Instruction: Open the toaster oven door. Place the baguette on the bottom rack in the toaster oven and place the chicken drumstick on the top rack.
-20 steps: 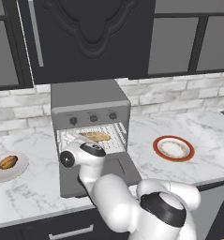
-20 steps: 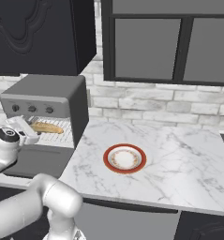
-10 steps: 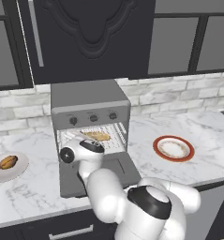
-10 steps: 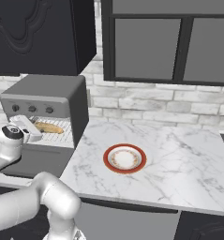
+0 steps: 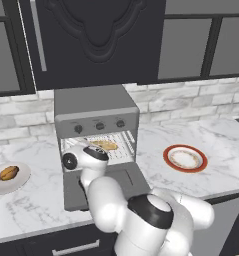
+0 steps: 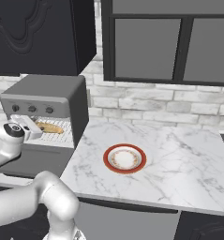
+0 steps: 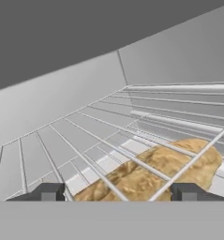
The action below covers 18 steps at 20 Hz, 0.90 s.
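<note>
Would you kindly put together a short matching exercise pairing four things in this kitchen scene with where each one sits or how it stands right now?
Things:
1. baguette
2. chicken drumstick
3. toaster oven door
4. red-rimmed plate

Places or states:
A. folded down, open
B. on a white plate left of the oven
C. on a wire rack inside the oven
D. on the counter right of the oven, nothing on it

Pairs: 1-C, 2-B, 3-A, 4-D
</note>
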Motion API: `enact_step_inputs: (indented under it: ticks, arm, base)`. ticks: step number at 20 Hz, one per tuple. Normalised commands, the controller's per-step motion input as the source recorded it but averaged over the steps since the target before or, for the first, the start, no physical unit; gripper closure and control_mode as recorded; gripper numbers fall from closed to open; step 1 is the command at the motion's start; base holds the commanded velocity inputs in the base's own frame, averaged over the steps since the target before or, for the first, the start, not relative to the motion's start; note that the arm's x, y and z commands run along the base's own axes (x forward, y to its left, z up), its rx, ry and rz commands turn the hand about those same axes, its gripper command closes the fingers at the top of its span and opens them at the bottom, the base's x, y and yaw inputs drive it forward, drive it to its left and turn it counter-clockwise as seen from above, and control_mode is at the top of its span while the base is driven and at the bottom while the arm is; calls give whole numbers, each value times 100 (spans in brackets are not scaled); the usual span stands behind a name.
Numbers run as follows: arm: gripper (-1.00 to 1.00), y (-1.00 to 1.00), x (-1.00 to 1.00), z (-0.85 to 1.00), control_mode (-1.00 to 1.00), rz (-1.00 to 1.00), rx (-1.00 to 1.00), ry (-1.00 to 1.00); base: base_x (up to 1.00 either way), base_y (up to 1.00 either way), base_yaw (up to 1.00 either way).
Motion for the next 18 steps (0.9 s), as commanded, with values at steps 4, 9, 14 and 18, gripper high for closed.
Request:
enact_step_inputs:
  ticks: [4,9,14,18]
  arm:
    - [-100,6,-7,-56,-100,0,-7,9]
    - [-100,4,-25,-75,-100,0,-13,9]
    - [-100,7,-46,-81,-100,0,-19,12]
    - [-100,12,-50,-76,-100,0,-19,28]
  base:
    - [0,0,0]
    - [0,0,0]
    - [0,0,0]
    - [0,0,0]
